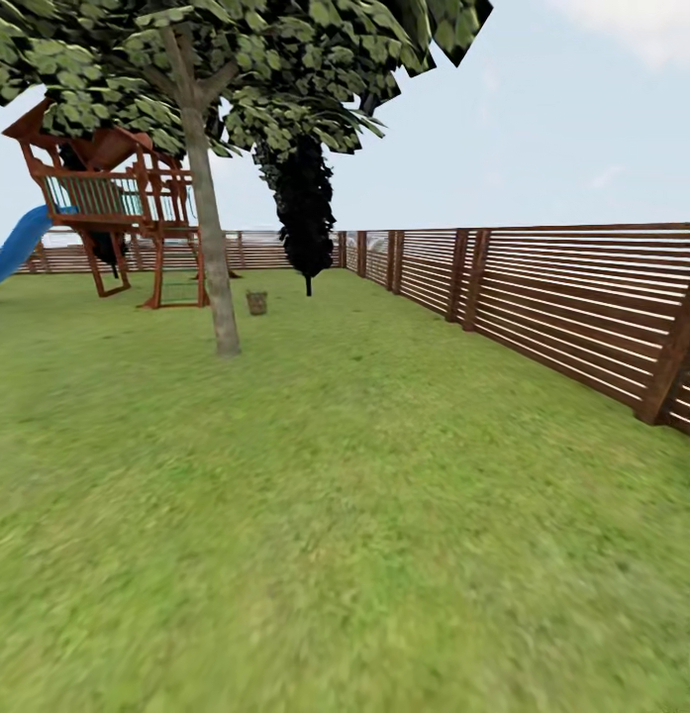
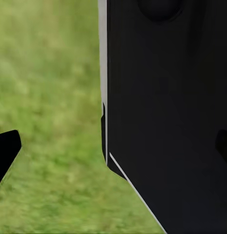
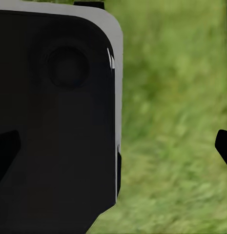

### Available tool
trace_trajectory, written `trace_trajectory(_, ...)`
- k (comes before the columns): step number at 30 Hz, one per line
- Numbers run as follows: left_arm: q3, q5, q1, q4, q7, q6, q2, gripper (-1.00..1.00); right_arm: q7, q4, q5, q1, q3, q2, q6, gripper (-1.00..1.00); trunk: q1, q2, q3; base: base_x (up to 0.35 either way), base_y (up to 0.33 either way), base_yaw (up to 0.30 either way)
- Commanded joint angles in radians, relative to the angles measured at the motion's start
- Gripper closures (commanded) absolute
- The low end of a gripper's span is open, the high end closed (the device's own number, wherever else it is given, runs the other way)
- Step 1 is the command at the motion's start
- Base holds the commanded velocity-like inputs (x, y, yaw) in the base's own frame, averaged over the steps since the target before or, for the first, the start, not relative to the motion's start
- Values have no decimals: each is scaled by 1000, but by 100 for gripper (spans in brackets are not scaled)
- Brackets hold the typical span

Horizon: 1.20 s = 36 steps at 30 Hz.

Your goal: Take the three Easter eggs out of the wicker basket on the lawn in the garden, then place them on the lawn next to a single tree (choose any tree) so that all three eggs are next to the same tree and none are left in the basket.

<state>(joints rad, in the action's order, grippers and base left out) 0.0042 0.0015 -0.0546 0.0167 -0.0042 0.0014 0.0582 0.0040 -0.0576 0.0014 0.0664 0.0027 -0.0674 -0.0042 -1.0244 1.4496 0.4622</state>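
A fenced garden: green lawn (image 1: 364,515), slatted wooden fence (image 1: 572,307), leafy tree (image 1: 211,228), play tower (image 1: 117,198) with blue slide (image 1: 16,246).

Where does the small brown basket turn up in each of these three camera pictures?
Head view: the wicker basket is small and far off, left of centre, on the lawn just right of the tree trunk.
Left wrist view: not in it; grass beside a dark robot panel.
Right wrist view: not in it; again grass and a dark panel.
Shared landmark: the lawn.
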Motion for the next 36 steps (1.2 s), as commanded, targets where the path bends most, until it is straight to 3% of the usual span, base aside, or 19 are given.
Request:
trace_trajectory(1, 1, 0, -1, 2, 0, 0, 0, -100, 0, -2, 0, 1, 0, 0, 0, -100, -1, 0, 1, 337, 0, -290)
trace_trajectory(8, 1, 0, -1, 2, 0, 0, 0, -100, 0, -2, 0, 1, 0, 0, 1, -100, -1, 0, 1, 337, 0, -178)
trace_trajectory(36, 1, 0, -1, 1, 0, 0, 0, -100, -1, -2, 0, 1, 0, 0, 1, -100, -1, 0, 1, 337, 0, -2)
